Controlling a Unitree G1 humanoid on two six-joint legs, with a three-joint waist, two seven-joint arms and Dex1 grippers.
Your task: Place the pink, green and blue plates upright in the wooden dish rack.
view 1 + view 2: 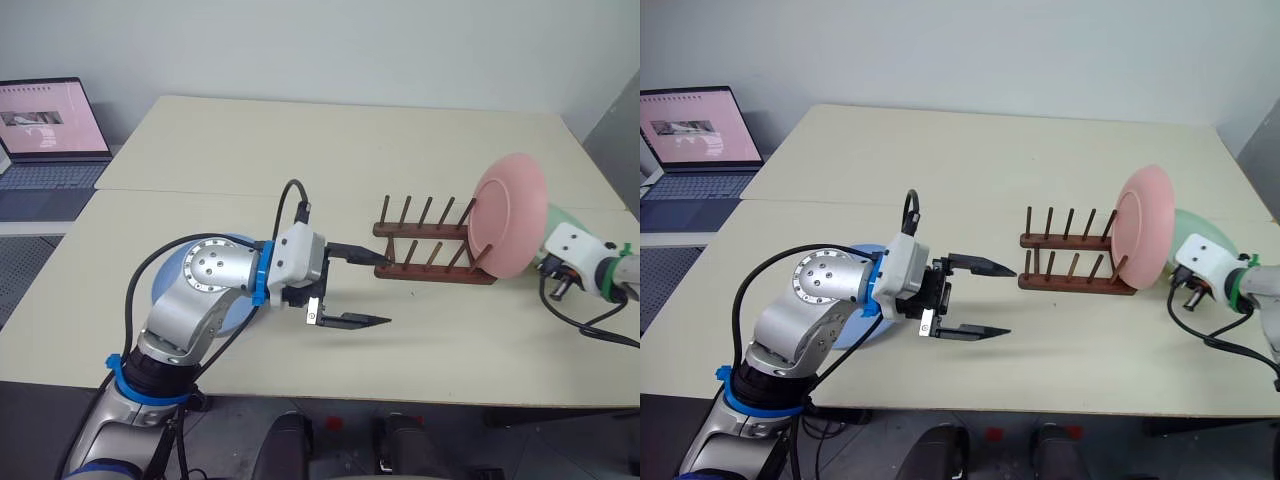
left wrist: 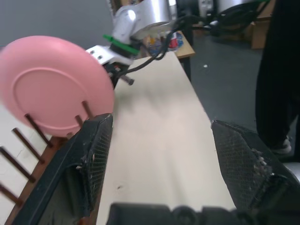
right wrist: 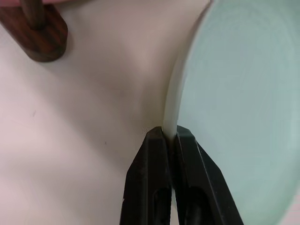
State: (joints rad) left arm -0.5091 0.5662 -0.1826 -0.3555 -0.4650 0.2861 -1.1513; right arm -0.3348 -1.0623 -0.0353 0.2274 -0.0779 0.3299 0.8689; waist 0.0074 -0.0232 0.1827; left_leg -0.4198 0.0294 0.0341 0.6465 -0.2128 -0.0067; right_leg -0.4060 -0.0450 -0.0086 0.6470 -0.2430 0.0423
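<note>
The pink plate (image 1: 508, 215) stands upright at the right end of the wooden dish rack (image 1: 425, 250), leaning between its last pegs. Just right of it lies the mint green plate (image 1: 1202, 228), partly hidden behind the pink one. My right gripper (image 3: 169, 136) is shut on the green plate's rim (image 3: 169, 112). The light blue plate (image 1: 865, 335) lies flat on the table at the left, mostly covered by my left arm. My left gripper (image 1: 386, 289) hangs open just left of the rack, pointing toward it, with nothing between its fingers.
Several rack pegs to the left of the pink plate stand free. An open laptop (image 1: 50, 125) sits on a low surface at the far left. The cream table (image 1: 330, 150) has open room behind the rack and along its front edge.
</note>
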